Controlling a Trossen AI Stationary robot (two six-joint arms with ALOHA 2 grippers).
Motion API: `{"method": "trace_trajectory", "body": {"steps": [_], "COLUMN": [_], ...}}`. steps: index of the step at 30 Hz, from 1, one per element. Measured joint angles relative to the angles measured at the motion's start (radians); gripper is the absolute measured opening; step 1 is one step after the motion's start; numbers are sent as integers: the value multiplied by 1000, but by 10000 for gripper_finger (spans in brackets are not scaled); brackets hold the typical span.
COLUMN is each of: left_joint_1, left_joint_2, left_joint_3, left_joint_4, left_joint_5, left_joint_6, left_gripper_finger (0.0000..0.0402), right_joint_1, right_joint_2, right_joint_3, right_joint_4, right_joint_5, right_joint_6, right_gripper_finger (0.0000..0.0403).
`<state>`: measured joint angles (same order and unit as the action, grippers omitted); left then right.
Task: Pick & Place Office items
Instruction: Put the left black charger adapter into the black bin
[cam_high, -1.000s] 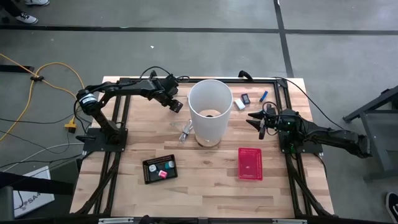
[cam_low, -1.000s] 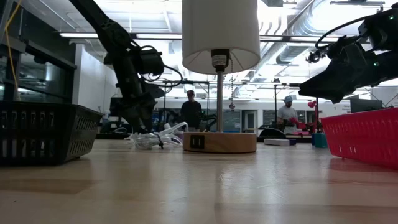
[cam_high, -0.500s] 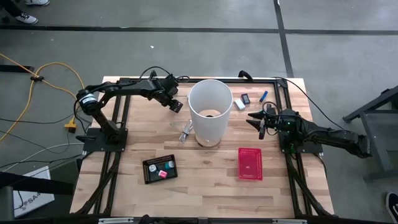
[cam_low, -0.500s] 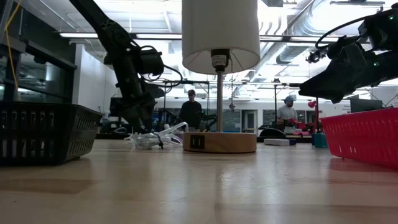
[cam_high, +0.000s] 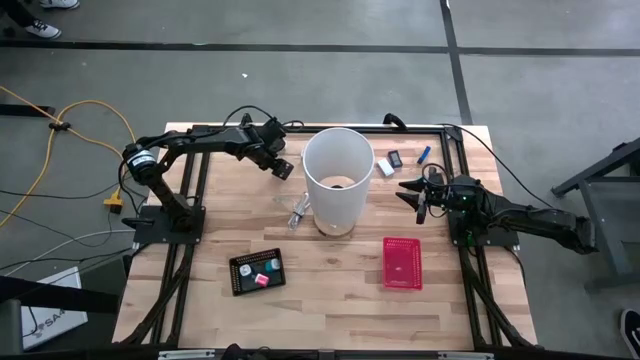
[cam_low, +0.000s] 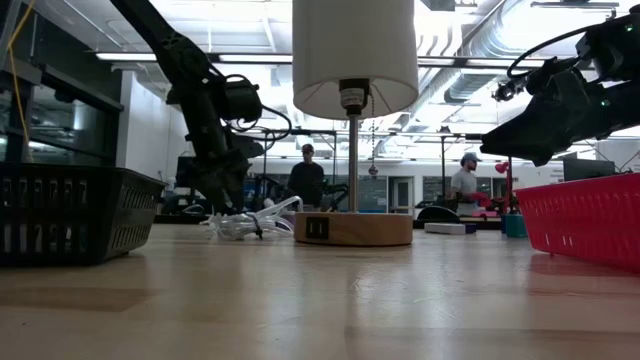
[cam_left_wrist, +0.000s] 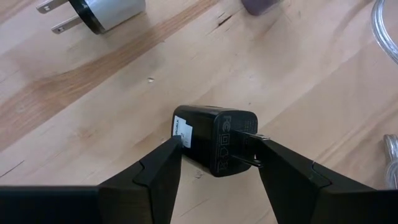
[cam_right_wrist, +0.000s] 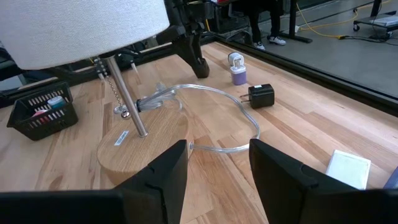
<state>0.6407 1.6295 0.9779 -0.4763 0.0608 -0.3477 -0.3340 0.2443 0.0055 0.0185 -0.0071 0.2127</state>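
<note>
Two containers on the table (cam_high: 330, 265): black basket (cam_high: 256, 271) with pink and teal bits; red basket (cam_high: 402, 263), contents unclear. Left gripper (cam_left_wrist: 214, 163), jaws part open, straddling black charger (cam_left_wrist: 213, 140) lying on the wood. Right gripper (cam_right_wrist: 214, 163) part open, holding nothing, near lamp (cam_high: 337, 178).

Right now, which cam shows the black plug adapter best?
Left wrist view: the black plug adapter fills the frame between the left gripper fingers, prongs visible. Right wrist view shows it small, beyond the lamp base. High and low views don't show it clearly.
</note>
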Motion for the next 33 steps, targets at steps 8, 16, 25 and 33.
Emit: {"method": "trace_trajectory", "body": {"steps": [8, 16, 25, 33], "left_joint_1": [0, 0, 0, 0], "left_joint_2": [0, -26, -30, -30], "left_joint_3": [0, -1, -1, -1], "left_joint_4": [-1, -6, -20, -29], "left_joint_5": [0, -4, -4, -14], "left_joint_6": [0, -2, -4, -4], "left_gripper_finger": [194, 194, 194, 194], "right_joint_1": [0, 0, 0, 0], "right_joint_2": [0, 0, 0, 0], "right_joint_3": [0, 0, 0, 0], "right_joint_4": [0, 0, 0, 0], "right_joint_5": [0, 0, 0, 0], "right_joint_6": [0, 0, 0, 0], "right_gripper_finger": [160, 160, 160, 160]}}
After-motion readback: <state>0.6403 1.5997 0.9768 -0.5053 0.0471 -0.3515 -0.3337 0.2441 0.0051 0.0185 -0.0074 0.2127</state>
